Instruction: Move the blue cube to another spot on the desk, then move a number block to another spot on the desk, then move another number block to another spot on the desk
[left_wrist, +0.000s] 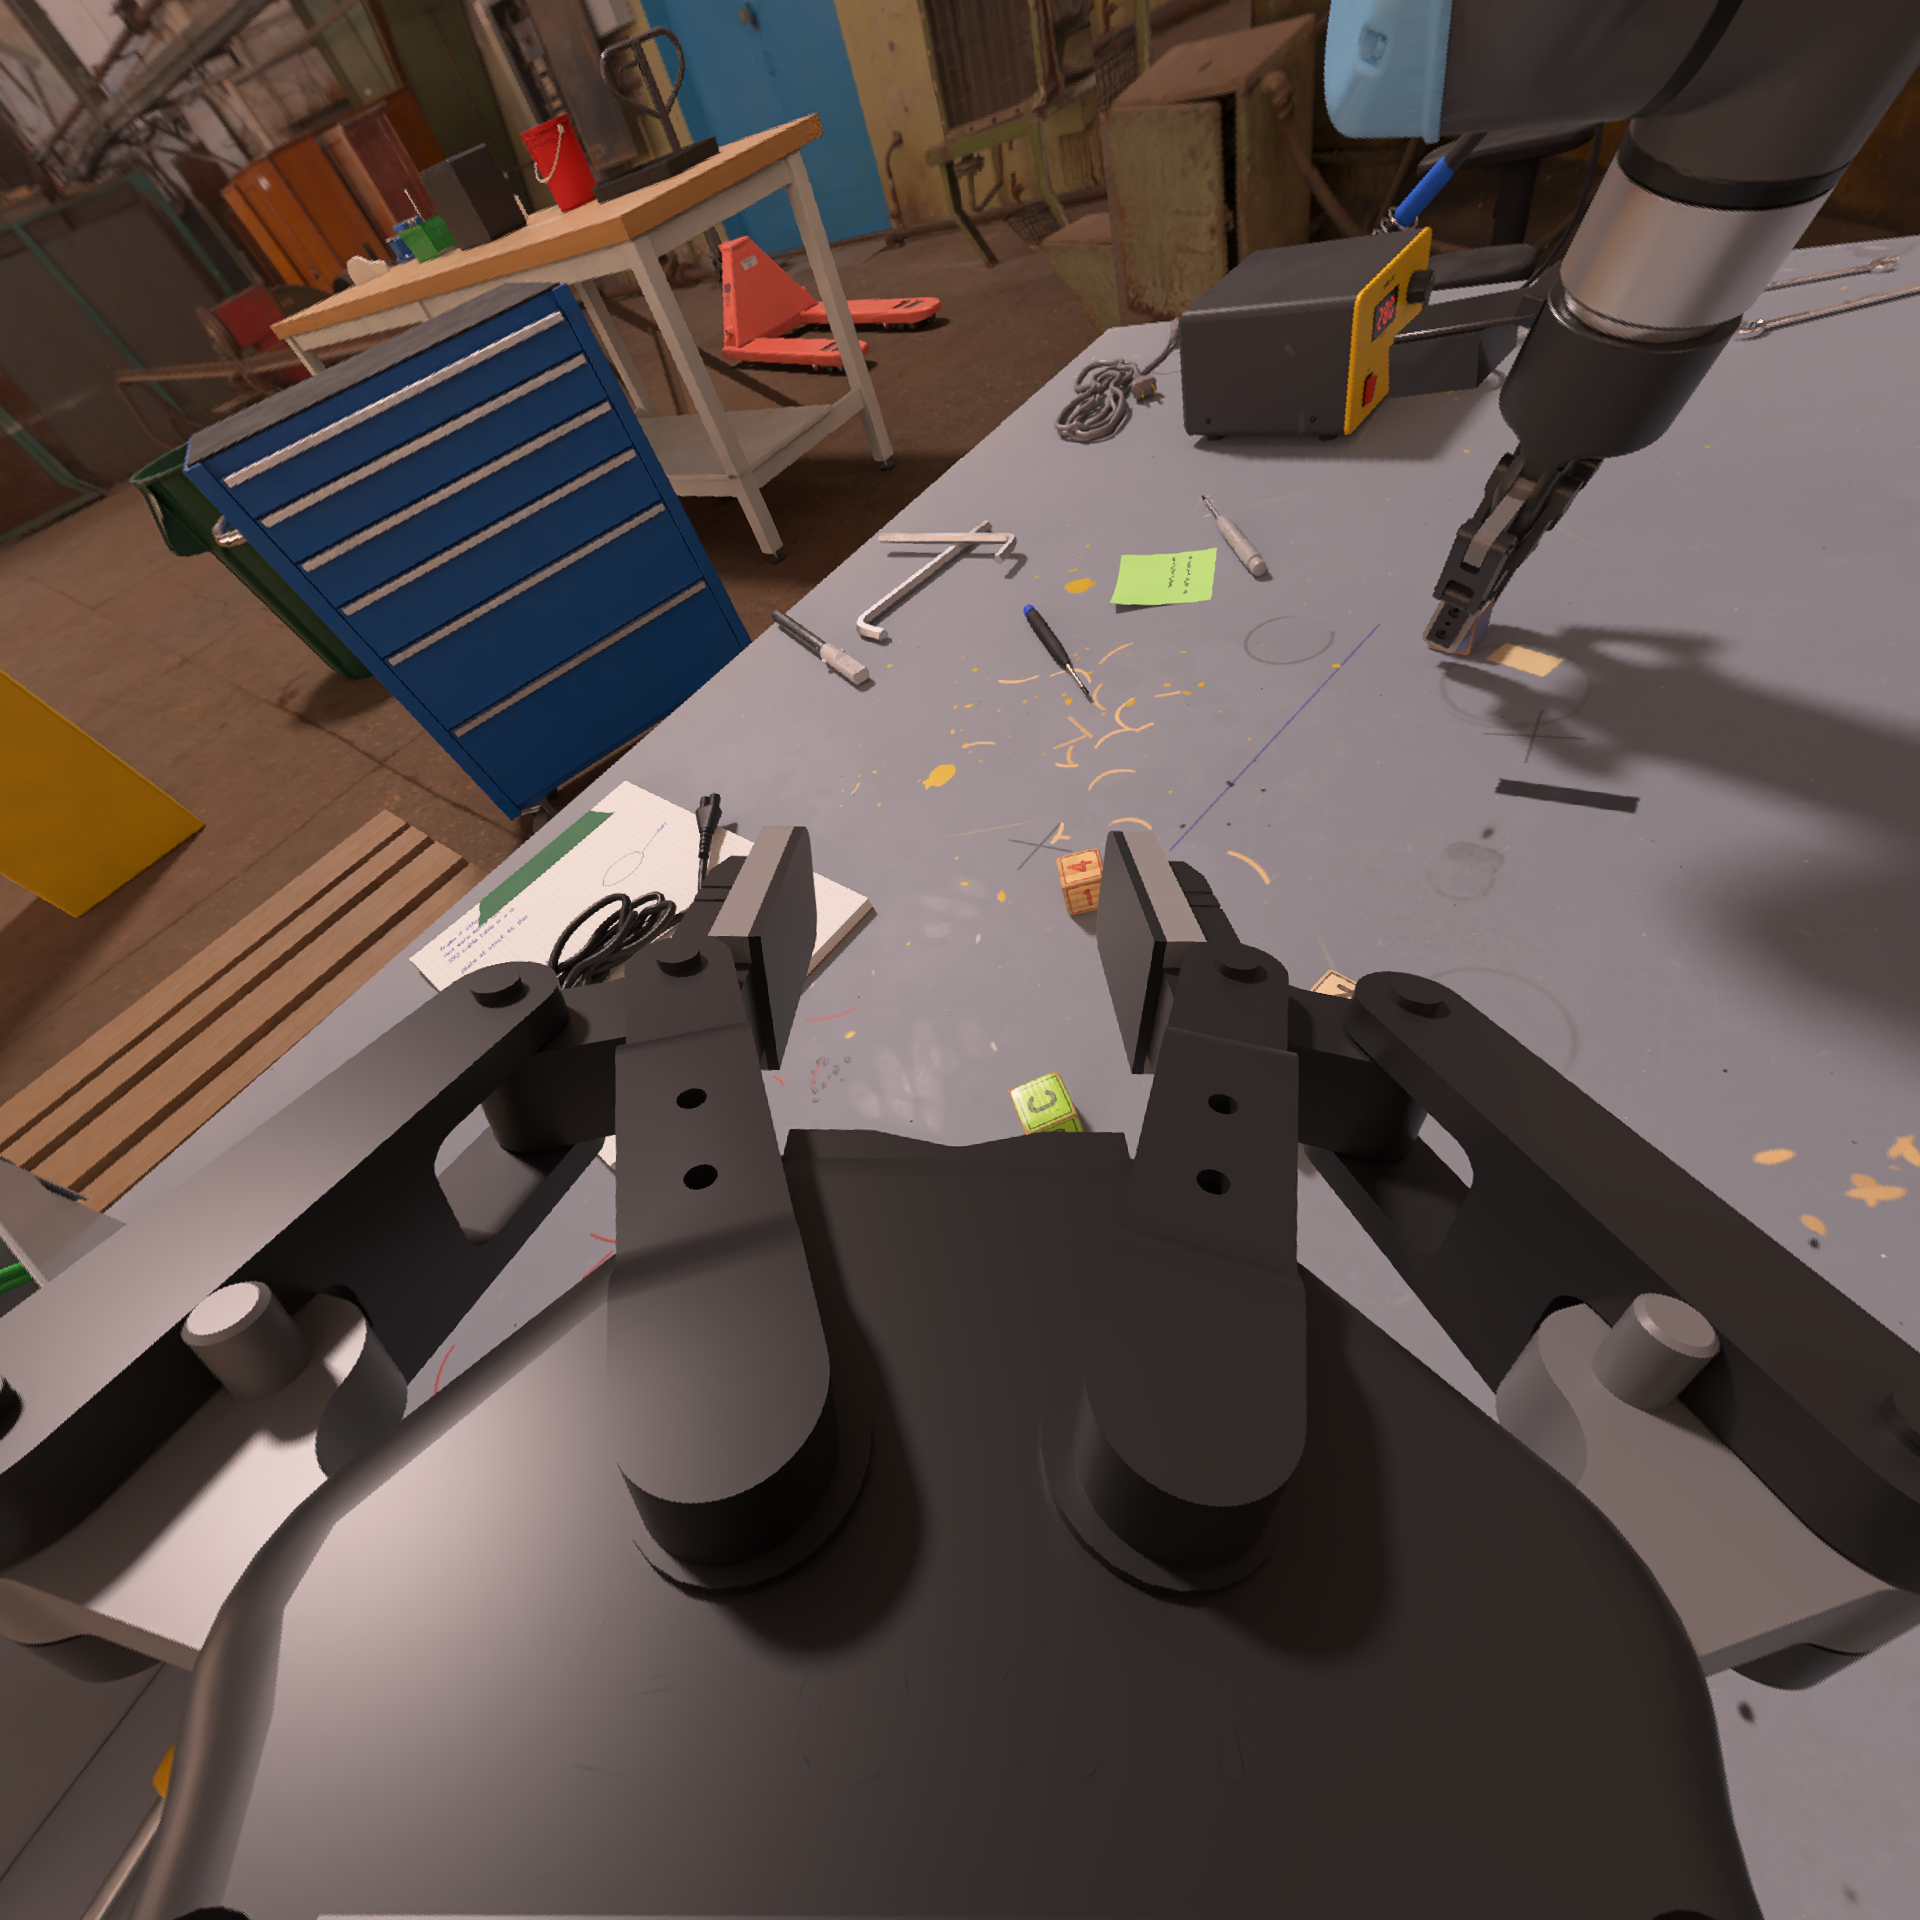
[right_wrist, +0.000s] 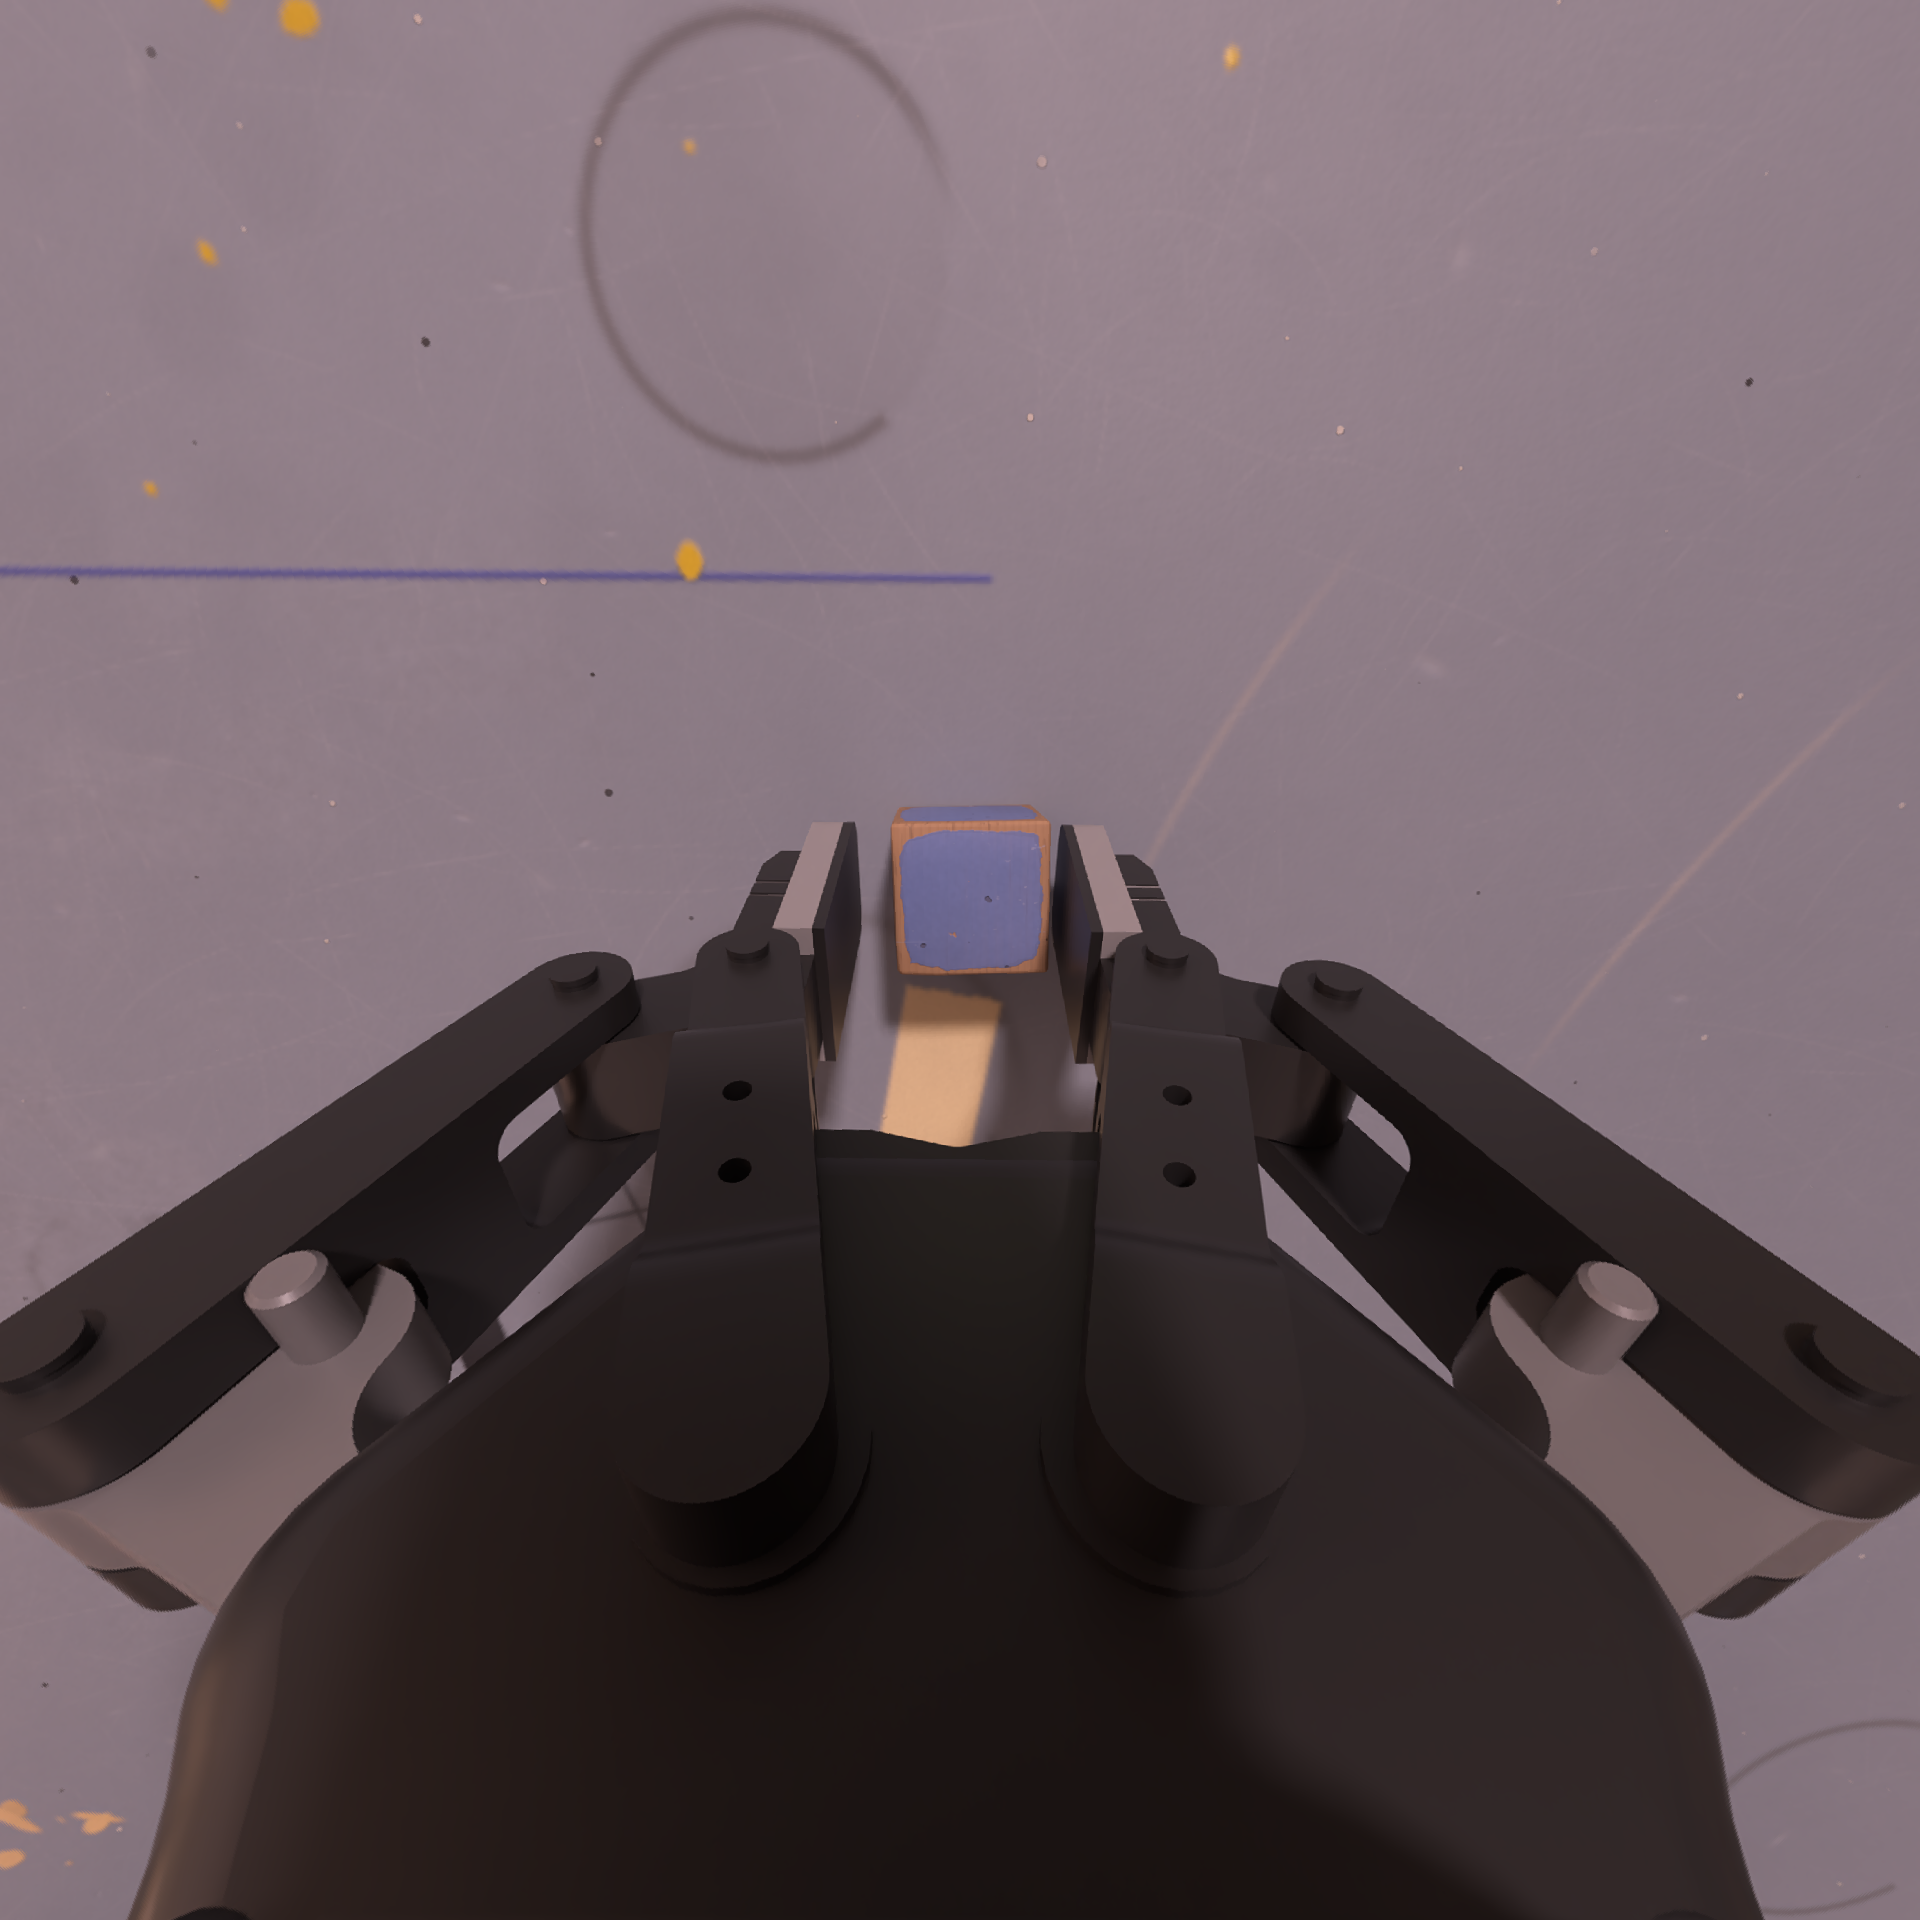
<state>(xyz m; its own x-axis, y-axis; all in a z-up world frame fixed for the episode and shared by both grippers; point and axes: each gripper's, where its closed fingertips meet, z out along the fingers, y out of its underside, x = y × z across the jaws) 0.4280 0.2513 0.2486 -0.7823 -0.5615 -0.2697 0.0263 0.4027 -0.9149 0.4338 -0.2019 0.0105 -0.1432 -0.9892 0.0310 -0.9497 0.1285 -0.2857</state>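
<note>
The blue cube (right_wrist: 968, 894), with wooden edges, sits on the grey desk (right_wrist: 1455, 520) between the fingers of my right gripper (right_wrist: 956, 868). The jaws stand on both sides of it, the right pad almost touching and a small gap on the left. In the left wrist view this gripper (left_wrist: 1460, 623) points down at the cube at the far right. My left gripper (left_wrist: 956, 883) is open and empty above the desk. An orange number block (left_wrist: 1081, 881) lies by its right fingertip. A green block (left_wrist: 1044, 1103) lies nearer. Another block (left_wrist: 1333, 982) is mostly hidden behind the finger linkage.
A notepad (left_wrist: 831, 914) with a black cable (left_wrist: 613, 930) lies at the desk's left edge. Hex keys (left_wrist: 935, 571), a marker (left_wrist: 821, 649), a screwdriver (left_wrist: 1055, 649), a green sticky note (left_wrist: 1164, 577) and a black-and-yellow box (left_wrist: 1299, 343) lie farther off. A blue drawer cabinet (left_wrist: 468, 540) stands beside the desk.
</note>
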